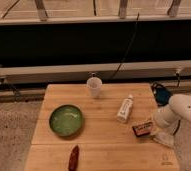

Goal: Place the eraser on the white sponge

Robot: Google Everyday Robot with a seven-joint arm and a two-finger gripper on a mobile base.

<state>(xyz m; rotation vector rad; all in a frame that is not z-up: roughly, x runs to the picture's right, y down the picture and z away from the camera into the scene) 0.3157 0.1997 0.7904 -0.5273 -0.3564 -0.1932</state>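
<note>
Wooden plank table (106, 145), your gripper (157, 126) beside the dark, labelled, rectangular eraser (142, 128), grip state you cannot tell, flat off-white white sponge (163, 139) adjacent, capped white tube (124, 109) near.

We log this as a robot test bay inside an office-type building: a bare wooden table (105, 136) stands on speckled carpet (11, 134) before a dark glazed wall (54, 45) with a trailing cable (127, 47), the gripper (158, 131) low at the table's right edge.
</note>
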